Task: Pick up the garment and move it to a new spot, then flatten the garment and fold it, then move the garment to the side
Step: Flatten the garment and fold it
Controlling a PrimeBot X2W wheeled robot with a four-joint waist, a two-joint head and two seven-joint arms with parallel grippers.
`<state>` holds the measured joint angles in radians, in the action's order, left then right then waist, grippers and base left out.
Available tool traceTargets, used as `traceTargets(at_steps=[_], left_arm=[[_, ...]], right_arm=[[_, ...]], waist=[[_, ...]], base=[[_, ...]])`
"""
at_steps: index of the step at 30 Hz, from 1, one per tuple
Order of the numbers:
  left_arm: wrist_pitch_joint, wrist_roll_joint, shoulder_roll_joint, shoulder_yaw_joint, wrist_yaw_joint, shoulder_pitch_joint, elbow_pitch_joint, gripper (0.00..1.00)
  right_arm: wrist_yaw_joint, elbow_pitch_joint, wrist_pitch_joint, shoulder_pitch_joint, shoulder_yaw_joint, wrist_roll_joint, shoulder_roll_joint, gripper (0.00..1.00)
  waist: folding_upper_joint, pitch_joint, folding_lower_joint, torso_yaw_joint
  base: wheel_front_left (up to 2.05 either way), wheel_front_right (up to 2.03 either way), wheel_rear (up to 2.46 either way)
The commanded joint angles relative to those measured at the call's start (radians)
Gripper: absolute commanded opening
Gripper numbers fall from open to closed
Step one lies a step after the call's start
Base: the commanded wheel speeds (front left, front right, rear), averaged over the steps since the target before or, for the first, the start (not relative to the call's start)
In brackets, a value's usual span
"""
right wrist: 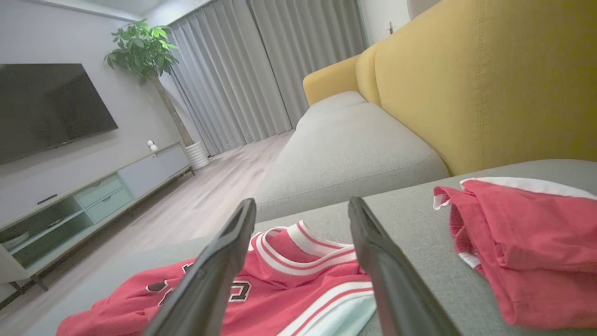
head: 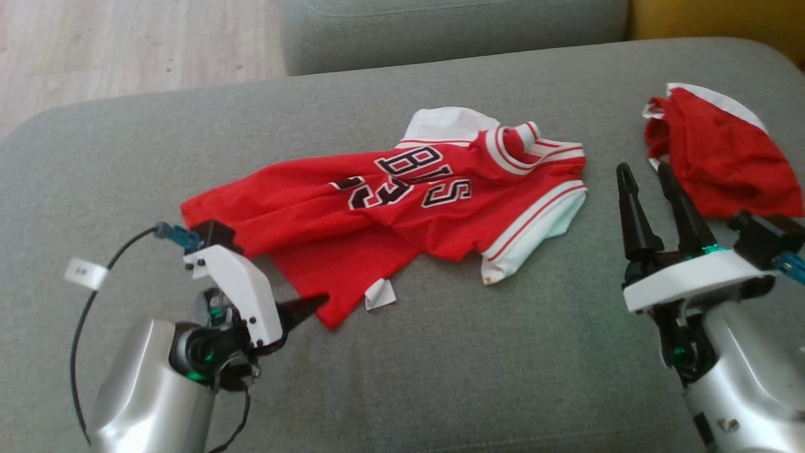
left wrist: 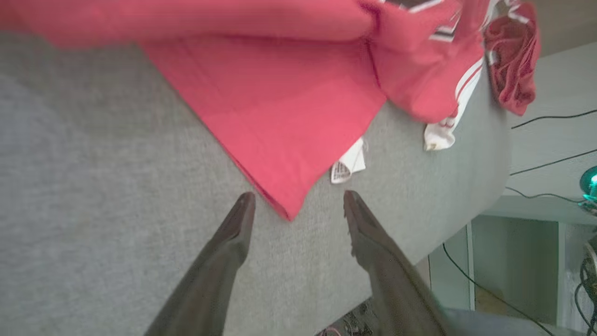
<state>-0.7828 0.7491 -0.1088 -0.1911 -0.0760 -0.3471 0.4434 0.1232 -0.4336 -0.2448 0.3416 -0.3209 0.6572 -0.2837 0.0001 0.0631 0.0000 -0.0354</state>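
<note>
The garment (head: 402,207) is a red basketball jersey with white trim and black lettering, lying crumpled across the middle of the grey cushion (head: 471,377). My left gripper (head: 311,305) is open at the jersey's near hem corner. In the left wrist view that red corner (left wrist: 280,112) points into the gap of my left gripper (left wrist: 298,196), touching neither finger. My right gripper (head: 641,173) stands open above the cushion, right of the jersey's white-edged armhole, with nothing in it. In the right wrist view the jersey's collar (right wrist: 298,252) lies beyond my right gripper (right wrist: 302,201).
A second red and white garment (head: 717,151) lies bunched at the cushion's far right, close to my right gripper. A white label (head: 380,294) sticks out from the jersey's hem. The yellow sofa back (right wrist: 489,84) rises on the right; wooden floor (head: 126,44) lies beyond the cushion.
</note>
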Motion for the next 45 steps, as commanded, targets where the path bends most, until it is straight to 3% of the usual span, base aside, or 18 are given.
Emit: traceTargets(at_steps=[1,6,10,17,18,19,23,29,34,39,40,41,42,45], left_arm=[[-0.059,0.022,-0.029,0.027,0.020,-0.062,0.008,1.00],[-0.127,0.044,-0.022,0.031,0.063,-0.096,0.084,1.00],[-0.123,0.055,-0.004,0.041,0.094,-0.130,0.150,1.00],[-0.102,0.068,0.022,0.036,0.099,-0.190,0.249,1.00],[-0.097,0.067,0.024,0.033,0.096,-0.196,0.262,0.70],[-0.091,0.070,0.028,0.026,0.083,-0.206,0.283,0.00],[-0.126,0.063,0.017,-0.009,0.032,-0.215,0.300,0.00],[-0.208,0.061,-0.061,-0.037,-0.015,-0.208,0.256,0.00],[-0.267,0.043,-0.169,-0.054,-0.031,-0.165,0.203,0.00],[-0.263,0.037,-0.224,-0.044,-0.025,-0.105,0.181,0.00],[-0.252,0.031,-0.231,-0.043,-0.021,-0.095,0.180,0.14],[-0.237,0.025,-0.235,-0.043,-0.018,-0.086,0.181,0.47],[-0.221,0.024,-0.234,-0.039,-0.017,-0.078,0.181,1.00],[-0.176,0.035,-0.223,-0.027,-0.021,-0.065,0.174,1.00]], right_arm=[[0.008,0.060,0.011,0.011,0.013,-0.022,0.015,1.00],[0.008,0.104,0.042,-0.017,0.052,-0.062,0.050,1.00],[0.008,0.141,0.070,-0.036,0.083,-0.089,0.079,1.00],[0.008,0.184,0.105,-0.057,0.117,-0.118,0.111,1.00],[0.008,0.187,0.108,-0.059,0.120,-0.121,0.114,1.00],[0.008,0.193,0.114,-0.064,0.128,-0.125,0.119,1.00],[0.008,0.201,0.122,-0.082,0.154,-0.135,0.119,1.00],[0.008,0.218,0.152,-0.109,0.182,-0.151,0.122,1.00],[0.008,0.240,0.183,-0.125,0.194,-0.160,0.121,1.00],[0.008,0.257,0.221,-0.143,0.213,-0.168,0.115,1.00],[0.008,0.260,0.228,-0.147,0.218,-0.169,0.114,1.00],[0.008,0.262,0.235,-0.152,0.223,-0.171,0.113,1.00],[0.008,0.265,0.242,-0.156,0.225,-0.174,0.113,1.00],[0.008,0.273,0.256,-0.170,0.223,-0.179,0.116,1.00]], waist=[[-0.0001,0.001,0.0000,-0.016],[-0.0001,0.008,0.0000,-0.038],[-0.0001,0.017,0.0000,-0.055],[-0.0001,0.030,0.0000,-0.073],[-0.0001,0.031,0.0000,-0.074],[-0.0001,0.030,0.0000,-0.073],[-0.0001,0.016,0.0000,-0.054],[-0.0001,-0.012,0.0000,-0.013],[-0.0001,-0.021,0.0000,0.008],[-0.0001,-0.024,0.0000,0.016],[-0.0001,-0.025,0.0000,0.018],[-0.0001,-0.027,0.0000,0.019],[-0.0001,-0.030,0.0000,0.019],[-0.0001,-0.043,0.0000,0.021]], base=[[0.00,0.00,0.00],[0.00,0.00,0.00],[0.00,0.00,0.00],[0.00,0.00,0.00],[0.00,0.00,0.00],[0.00,0.00,0.00],[0.00,0.00,0.00],[0.00,0.00,0.00],[0.00,0.00,0.00],[0.00,0.00,0.00],[0.00,0.00,0.00],[0.00,0.00,0.00],[0.00,0.00,0.00],[0.00,0.00,0.00]])
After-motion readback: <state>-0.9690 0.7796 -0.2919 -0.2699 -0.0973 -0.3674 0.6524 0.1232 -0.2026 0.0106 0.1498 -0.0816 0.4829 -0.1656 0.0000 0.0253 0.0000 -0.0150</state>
